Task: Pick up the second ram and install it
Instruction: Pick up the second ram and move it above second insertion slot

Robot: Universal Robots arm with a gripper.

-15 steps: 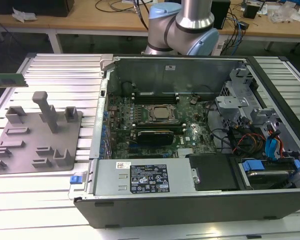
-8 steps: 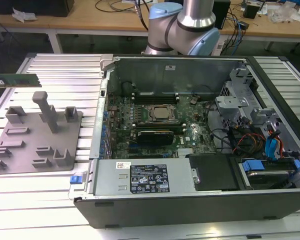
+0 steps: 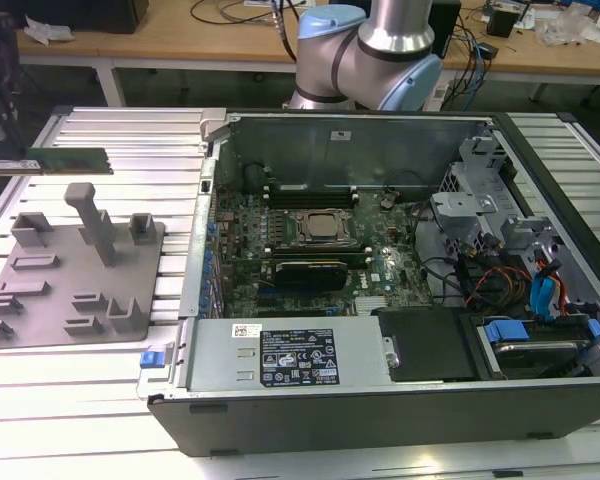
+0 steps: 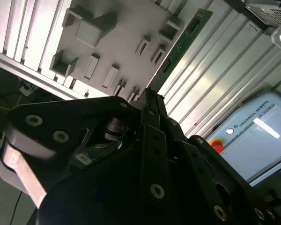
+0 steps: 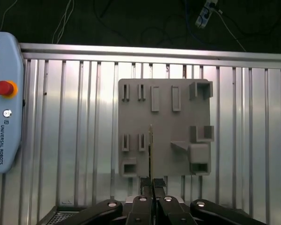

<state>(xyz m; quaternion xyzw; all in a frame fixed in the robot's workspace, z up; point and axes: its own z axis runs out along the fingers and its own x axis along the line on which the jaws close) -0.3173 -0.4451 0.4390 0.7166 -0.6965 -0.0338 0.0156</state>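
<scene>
The second ram (image 3: 50, 160) hangs level in the air, its long axis lying along the exterior view's left-right line, well apart from the open computer case (image 3: 280, 425). The gripper (image 5: 152, 183) is clamped near the middle. In the first wrist view the stick is edge-on, pointing straight out from the fingertips over the grey fixture tray (image 5: 168, 126). The arm's blue-capped joint (image 3: 370, 45) stands behind the case. The dark shape at the exterior view's left edge is probably the wrist.

The exterior view looks down on a slant at the whole table (image 3: 90, 400), with the computer case (image 3: 380, 415) closest. The first wrist view looks straight down past the gripper (image 5: 152, 180). The second wrist view looks along it, tilted. All three see the grey plate (image 3: 80, 270).
</scene>
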